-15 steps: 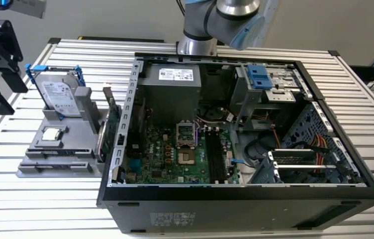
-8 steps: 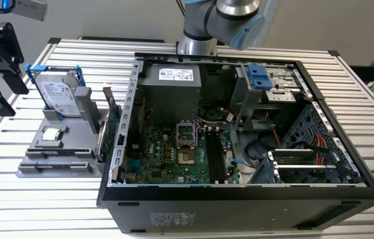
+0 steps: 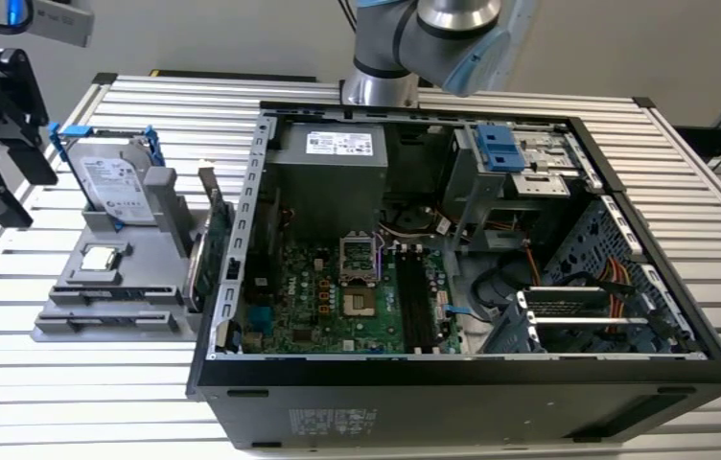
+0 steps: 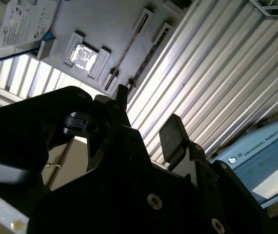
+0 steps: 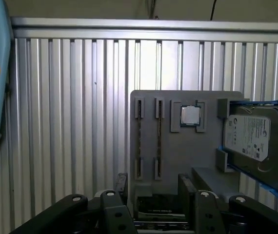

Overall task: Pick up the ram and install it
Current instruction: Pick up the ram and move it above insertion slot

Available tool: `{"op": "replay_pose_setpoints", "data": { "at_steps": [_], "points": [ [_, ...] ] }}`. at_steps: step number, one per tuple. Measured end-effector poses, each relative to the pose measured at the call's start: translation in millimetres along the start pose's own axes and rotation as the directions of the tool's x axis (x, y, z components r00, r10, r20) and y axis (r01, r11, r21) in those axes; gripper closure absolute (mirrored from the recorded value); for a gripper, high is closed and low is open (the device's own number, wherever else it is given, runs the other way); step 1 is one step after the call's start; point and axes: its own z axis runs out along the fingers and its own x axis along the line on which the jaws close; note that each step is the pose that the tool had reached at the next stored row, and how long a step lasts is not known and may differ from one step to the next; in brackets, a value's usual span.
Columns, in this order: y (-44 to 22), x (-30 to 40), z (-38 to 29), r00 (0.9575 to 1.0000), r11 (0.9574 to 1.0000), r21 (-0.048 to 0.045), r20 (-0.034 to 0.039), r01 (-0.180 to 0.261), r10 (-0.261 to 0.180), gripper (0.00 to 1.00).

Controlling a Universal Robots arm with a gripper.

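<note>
Gripper: the black two-fingered gripper [image 5: 153,183] hangs in the air at the exterior view's left, off to the side of the parts holder and touching nothing.
Fingers: its two black fingers [image 5: 122,181] stand well apart, with nothing between them.
Ram: a slim green circuit-board ram stick [image 5: 139,140] stands edge-on in a slot of the holder. A second ram stick [image 5: 157,139] of the same kind sits just beside it, parallel, in the next slot. Both are apart from the gripper.
Holder: the flat grey plastic parts holder [image 5: 178,156] lies on the table just beside the computer case, on the exterior view's left of it.
Other parts: a small square silver chip [image 5: 190,115] sits in a recess between the ram sticks and a silver hard drive in a blue carrier [image 5: 256,141]. A taller green expansion card [image 3: 214,244] stands upright at the holder's edge nearest the case.
Case: the black desktop computer case [image 3: 463,379] lies on its side with the panel off, and its green motherboard [image 3: 335,297] faces up.
Table: everything rests on a ribbed aluminium table [image 3: 80,402].
Arm: the grey and light-blue robot arm [image 3: 444,29] rises behind the case.
Pendant: a light-blue control tablet [image 4: 256,161] shows past the table's edge in the second wrist view.
</note>
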Motion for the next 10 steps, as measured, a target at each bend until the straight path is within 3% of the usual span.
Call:
{"op": "replay_pose_setpoints", "data": {
  "at_steps": [10],
  "points": [
    [0.0, 0.1, 5.1, 1.0000, 1.0000, -0.0006, 0.0000, 0.000, 0.000, 0.00]
  ]
}}
